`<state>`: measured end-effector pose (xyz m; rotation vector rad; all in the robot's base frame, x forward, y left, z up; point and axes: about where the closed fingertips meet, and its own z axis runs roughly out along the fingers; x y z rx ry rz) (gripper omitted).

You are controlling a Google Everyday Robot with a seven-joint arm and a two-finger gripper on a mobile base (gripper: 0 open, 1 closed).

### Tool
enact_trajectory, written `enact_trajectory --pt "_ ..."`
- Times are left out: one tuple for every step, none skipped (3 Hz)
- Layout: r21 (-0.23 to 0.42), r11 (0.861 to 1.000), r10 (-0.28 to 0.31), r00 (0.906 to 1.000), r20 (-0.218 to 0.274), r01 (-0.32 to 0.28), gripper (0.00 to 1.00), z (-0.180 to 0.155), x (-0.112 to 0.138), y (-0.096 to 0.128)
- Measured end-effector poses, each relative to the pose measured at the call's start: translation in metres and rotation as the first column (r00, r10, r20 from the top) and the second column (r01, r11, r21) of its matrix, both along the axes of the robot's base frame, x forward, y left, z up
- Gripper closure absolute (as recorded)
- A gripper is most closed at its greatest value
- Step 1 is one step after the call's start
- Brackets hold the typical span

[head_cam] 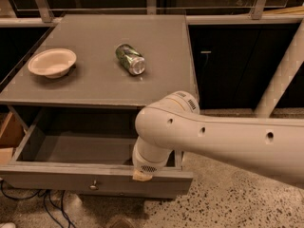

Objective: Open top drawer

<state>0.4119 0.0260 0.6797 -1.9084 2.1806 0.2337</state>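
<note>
The top drawer (57,180) is a wide grey drawer under the grey cabinet top (99,84). It stands pulled out toward me, and its grey interior (80,148) shows nothing in it. A small round metal knob (94,186) sits at the centre of its front. My white arm (223,139) reaches in from the right and bends down over the drawer's right end. The gripper is hidden behind the arm's wrist (148,161), which is at the drawer's front rim.
A white bowl (52,62) sits on the cabinet top at the left, and a green can (130,58) lies on its side near the middle. A white post (280,80) slants at the right. Cables (28,201) lie on the speckled floor under the drawer.
</note>
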Motion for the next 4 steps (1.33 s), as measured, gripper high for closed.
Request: enact_trajectory --pt "0.000 1.000 0.000 1.0000 0.000 0.000 0.35 0.0000 0.0000 0.0000" --pt "0.000 1.000 0.000 1.0000 0.000 0.000 0.11 0.0000 0.0000 0.0000" --pt "0.000 1.000 0.000 1.0000 0.000 0.000 0.00 0.0000 0.0000 0.0000" --pt "0.000 1.000 0.000 1.0000 0.000 0.000 0.00 0.0000 0.0000 0.0000"
